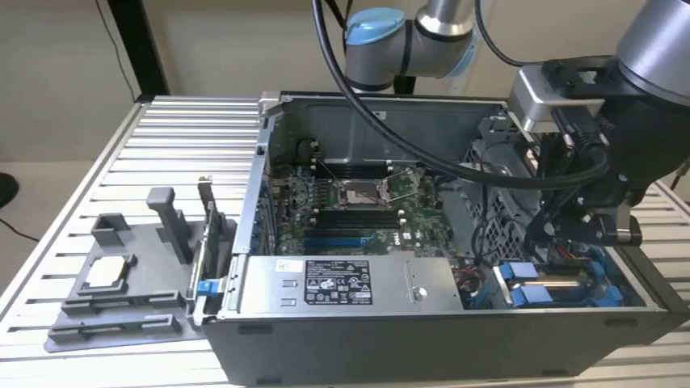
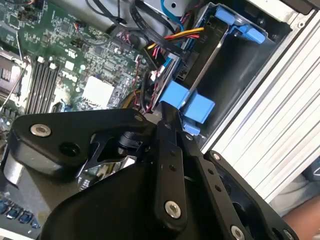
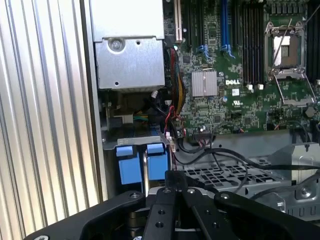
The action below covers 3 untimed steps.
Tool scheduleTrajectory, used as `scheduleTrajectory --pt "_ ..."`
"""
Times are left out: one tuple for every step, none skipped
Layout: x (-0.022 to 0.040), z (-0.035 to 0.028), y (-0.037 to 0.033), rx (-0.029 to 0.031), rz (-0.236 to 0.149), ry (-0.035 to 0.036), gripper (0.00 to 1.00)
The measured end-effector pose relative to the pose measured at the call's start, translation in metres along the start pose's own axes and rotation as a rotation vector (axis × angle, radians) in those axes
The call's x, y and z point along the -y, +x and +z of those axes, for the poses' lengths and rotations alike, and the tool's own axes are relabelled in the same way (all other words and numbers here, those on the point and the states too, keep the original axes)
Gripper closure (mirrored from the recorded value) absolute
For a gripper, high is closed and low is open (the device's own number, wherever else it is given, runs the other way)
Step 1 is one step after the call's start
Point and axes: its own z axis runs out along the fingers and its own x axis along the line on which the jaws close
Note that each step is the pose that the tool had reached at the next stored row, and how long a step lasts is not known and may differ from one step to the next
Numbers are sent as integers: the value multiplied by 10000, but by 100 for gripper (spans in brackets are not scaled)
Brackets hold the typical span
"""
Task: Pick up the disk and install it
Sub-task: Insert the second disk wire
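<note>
Inside the case (image 1: 367, 121) — jaws near disk (image 1: 561, 289).

Silver-grey arm (image 1: 658, 40) with a light-blue joint cap (image 1: 374, 27), black cables (image 1: 356, 89) looping off it. Grey block at the wrist (image 1: 536, 95). Matte black gripper (image 2: 167, 150), flat linkage bars dotted with small silver screws (image 2: 173, 209).

the gripper (image 2: 167, 112) hides little of the disk (image 2: 200, 107).
</note>
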Motion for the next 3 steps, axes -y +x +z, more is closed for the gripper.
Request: scheduleTrajectory --pt "0 0 0 -1 6 -8 100" --pt "0 0 0 -1 8 -11 100" --pt "0 0 0 -2 9 -13 100"
